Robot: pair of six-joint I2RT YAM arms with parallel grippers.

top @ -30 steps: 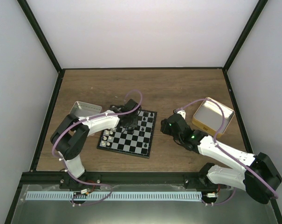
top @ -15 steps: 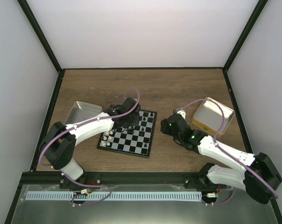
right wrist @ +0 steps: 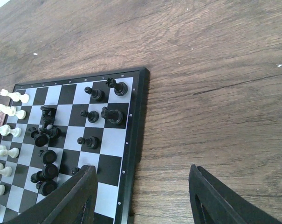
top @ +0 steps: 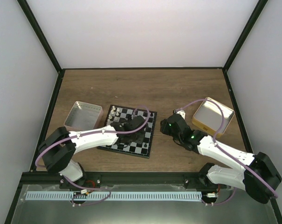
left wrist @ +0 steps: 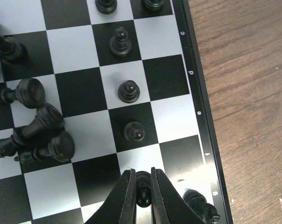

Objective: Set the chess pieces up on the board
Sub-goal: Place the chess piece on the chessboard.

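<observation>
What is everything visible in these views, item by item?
small checked chessboard: one, black and white, table centre
tiny black chess pieces: many, black, board's right half, some toppled
tiny cream chess pieces: several, cream, board's left side
shallow pinkish square tin: one, pinkish, left of board
shallow yellow-tan tin: one, yellow, right of board
brown wooden table: one, brown, under everything
left gripper: one, black, shut on a single black piece near the board's border
right gripper: one, black, open, empty, over table right of board
</observation>
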